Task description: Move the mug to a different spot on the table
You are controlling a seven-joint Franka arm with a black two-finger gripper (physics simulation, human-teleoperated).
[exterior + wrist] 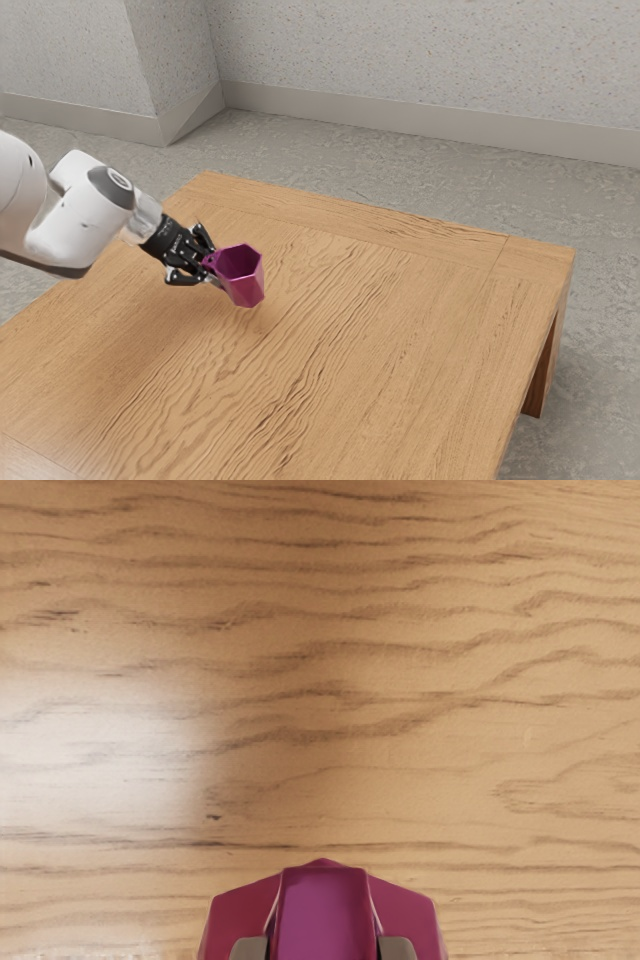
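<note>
Mug (240,278): magenta, faceted, narrowing toward its base. Mouth up. Long axis close to vertical but leaning, the rim tipped toward the exterior view's left and the base set slightly to the right of it. It sits over the table's (400,340) left-centre part, nearer the far edge than the near one. Whether the base touches the wood or hangs just above it cannot be told.

Table: broad low wooden top with strong wavy grain and a slab leg at the exterior view's right. Floor (430,170) is grey and speckled. Walls (420,50) are pale and textured with a light baseboard, and a corner juts out at upper left.

Arm (70,210): white, entering from the exterior view's left, wrist angled down and toward the right. The black gripper (203,266) meets the mug at its left side near the rim. In the wrist view, two grey finger pads (248,948) flank a raised middle piece of the mug (322,915), pinching it from both sides.
</note>
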